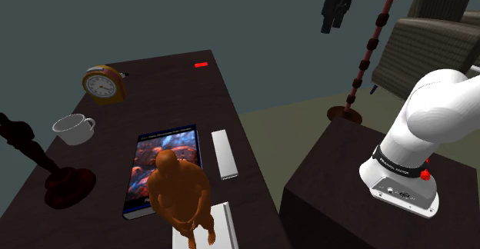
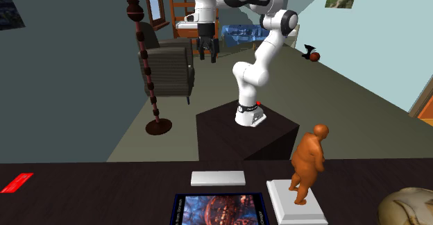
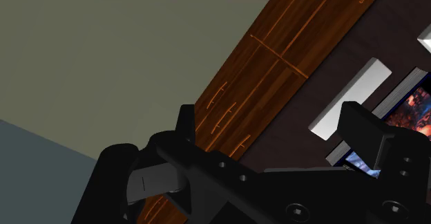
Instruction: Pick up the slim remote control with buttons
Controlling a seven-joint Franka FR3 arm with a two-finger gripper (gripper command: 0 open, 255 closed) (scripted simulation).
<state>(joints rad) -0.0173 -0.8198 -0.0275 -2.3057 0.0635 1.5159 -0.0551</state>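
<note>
Dark bench (image 1: 177, 86) and its bystanders, with furniture beyond.
On the bench: an orange-rimmed alarm clock (image 1: 102, 84) and a white cup (image 1: 71, 128) near it; a dark turned statuette (image 1: 23, 138) at the shoulder view's left edge; a book (image 1: 158, 155) with a fiery cover; an orange figurine (image 1: 181, 190) of a man on a white slab (image 1: 225, 224), touching the book's near end; a small red tag (image 1: 201, 64) at the far end. On the floor: a beaded lamp pole (image 1: 371, 48) and a grey armchair (image 1: 435, 36).

1. Dark brown surface (image 3: 262, 77), ahead of the matt black tool (image 2: 207, 55): wood, with reddish grain on its side.
2. Slim light-grey remote slab (image 1: 224, 154): plain, matt, smooth.
3. Dark-edged picture book (image 1: 165, 163): glossy cover.
4. Orange-brown human figurine (image 1: 181, 194): smooth, faintly shiny.
</note>
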